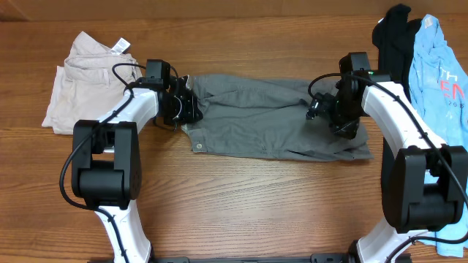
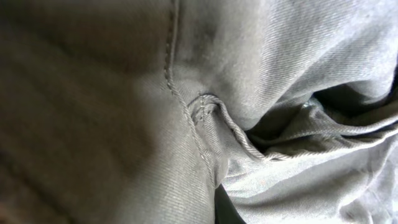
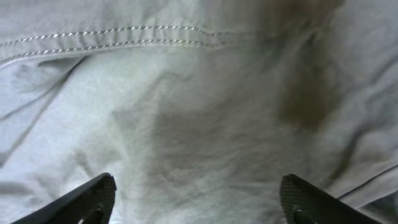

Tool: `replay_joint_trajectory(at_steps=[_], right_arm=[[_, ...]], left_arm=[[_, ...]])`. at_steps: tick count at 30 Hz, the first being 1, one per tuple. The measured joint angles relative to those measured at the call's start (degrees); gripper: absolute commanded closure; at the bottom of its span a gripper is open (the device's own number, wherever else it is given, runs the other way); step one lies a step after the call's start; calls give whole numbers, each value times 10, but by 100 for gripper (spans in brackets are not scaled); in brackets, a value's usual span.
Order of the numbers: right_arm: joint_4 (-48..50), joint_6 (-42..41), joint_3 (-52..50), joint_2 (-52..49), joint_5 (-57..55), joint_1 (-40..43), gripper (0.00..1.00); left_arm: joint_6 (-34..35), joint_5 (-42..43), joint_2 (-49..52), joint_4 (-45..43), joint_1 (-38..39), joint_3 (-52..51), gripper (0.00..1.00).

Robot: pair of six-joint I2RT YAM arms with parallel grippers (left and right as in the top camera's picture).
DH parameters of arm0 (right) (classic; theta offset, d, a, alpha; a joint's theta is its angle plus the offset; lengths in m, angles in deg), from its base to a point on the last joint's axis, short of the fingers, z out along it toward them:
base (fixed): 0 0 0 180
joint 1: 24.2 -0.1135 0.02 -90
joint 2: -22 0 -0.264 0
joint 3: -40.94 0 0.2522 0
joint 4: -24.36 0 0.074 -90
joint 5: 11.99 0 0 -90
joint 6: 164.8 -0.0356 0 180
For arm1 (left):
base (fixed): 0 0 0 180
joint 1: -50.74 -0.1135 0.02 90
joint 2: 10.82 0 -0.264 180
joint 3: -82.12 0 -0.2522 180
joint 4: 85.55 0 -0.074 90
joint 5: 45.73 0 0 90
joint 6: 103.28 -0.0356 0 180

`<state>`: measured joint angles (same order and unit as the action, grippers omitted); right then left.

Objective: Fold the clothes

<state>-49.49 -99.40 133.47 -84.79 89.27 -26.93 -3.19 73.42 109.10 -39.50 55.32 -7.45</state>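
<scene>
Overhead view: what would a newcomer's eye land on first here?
The grey garment lies spread lengthwise across the middle of the table. The left claw is down on its left end and the right claw, open, is over its right end. Next come the beige trousers at far left and a light-blue shirt at far right.

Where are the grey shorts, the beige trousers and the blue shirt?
Mid-grey cloth shorts (image 1: 263,117): overhead view, middle panel.
Beige folded trousers (image 1: 84,84): overhead view, centre.
Light-blue printed shirt (image 1: 437,69): overhead view, upper part.
</scene>
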Motion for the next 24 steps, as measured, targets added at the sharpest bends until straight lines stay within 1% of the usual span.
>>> replay_joint_trajectory(at_steps=[5,8,11,12,13,14,15,17,20,24], right_arm=[[-2,0,0,0,32,0,13],[-7,0,0,0,60,0,10],[-16,0,0,5,90,0,9],[-20,0,0,9,96,0,14],[-22,0,0,12,99,0,22],[-28,0,1,16,104,0,39],[-30,-3,1,17,106,-1,95],[-29,3,1,19,113,-8,96],[-1,-1,-7,19,114,-30,96],[61,-14,-65,20,136,-73,96]], left_arm=[[-2,4,-22,51,-16,-13,96],[-7,-4,-68,118,-36,-19,96],[-31,-16,-136,214,-62,-1,96],[-39,-22,-145,243,-67,14,96],[-48,-33,-153,275,-70,32,96],[-59,-45,-159,312,-71,55,96],[-65,-54,-164,334,-72,72,96],[-92,-80,-175,381,-72,132,96],[-106,-91,-176,395,-72,167,96],[-115,-97,-176,405,-72,199,96]])
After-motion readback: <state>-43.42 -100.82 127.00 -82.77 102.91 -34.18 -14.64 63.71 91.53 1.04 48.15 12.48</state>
